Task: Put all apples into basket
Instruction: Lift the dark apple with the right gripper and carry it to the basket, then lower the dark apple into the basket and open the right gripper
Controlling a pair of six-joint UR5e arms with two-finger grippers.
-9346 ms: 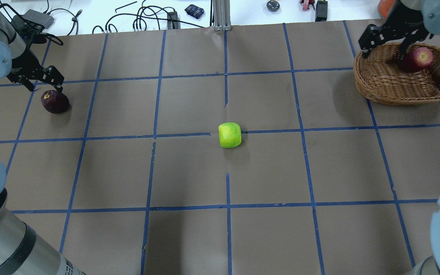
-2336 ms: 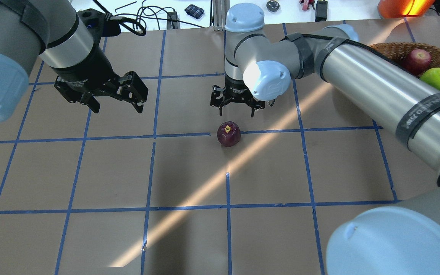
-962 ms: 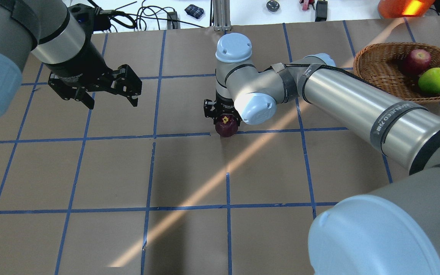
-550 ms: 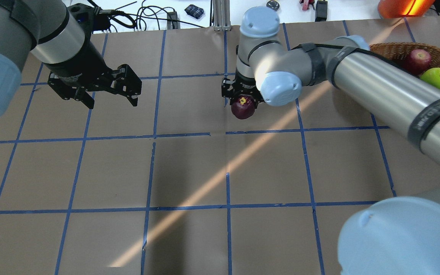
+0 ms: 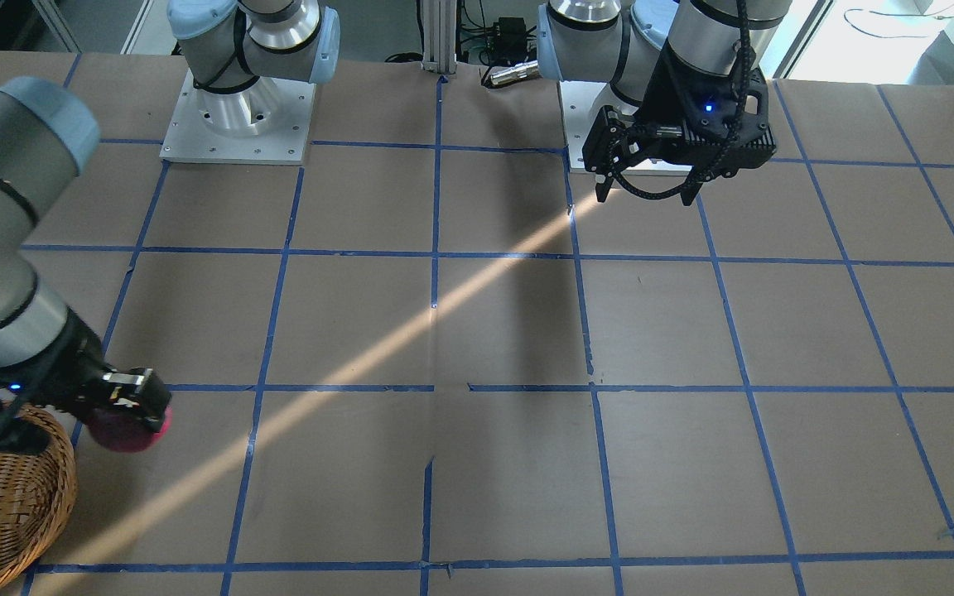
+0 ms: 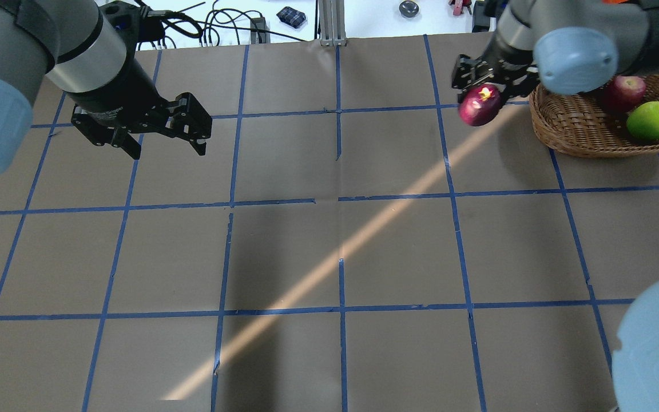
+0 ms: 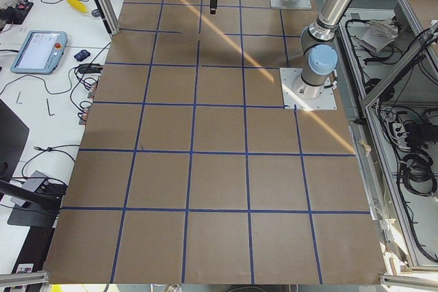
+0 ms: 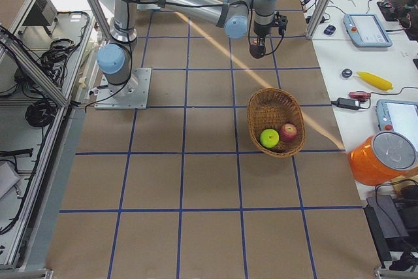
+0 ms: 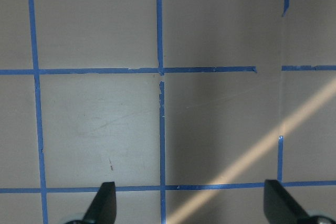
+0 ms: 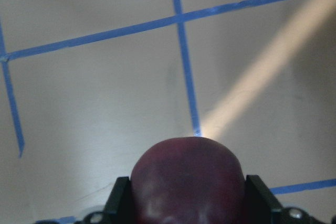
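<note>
Carrying the purple apple (image 6: 480,106) in the right gripper (image 6: 481,98): clamped on its sides, and the wrist view shows it seated between both fingers (image 10: 122,198). It's lifted clear of the table (image 6: 341,257), so nothing drags on the paper. The apple is just short of the basket (image 6: 570,130), beside the rim and not over it yet. Red apple (image 6: 627,90) and green apple (image 6: 651,120) lie inside, toward the side away from the gripper, leaving bare wicker for the drop; I'd release low to avoid knocking them. Left gripper (image 6: 167,151) hangs wide open and empty, well apart, out of the right arm's way
</note>
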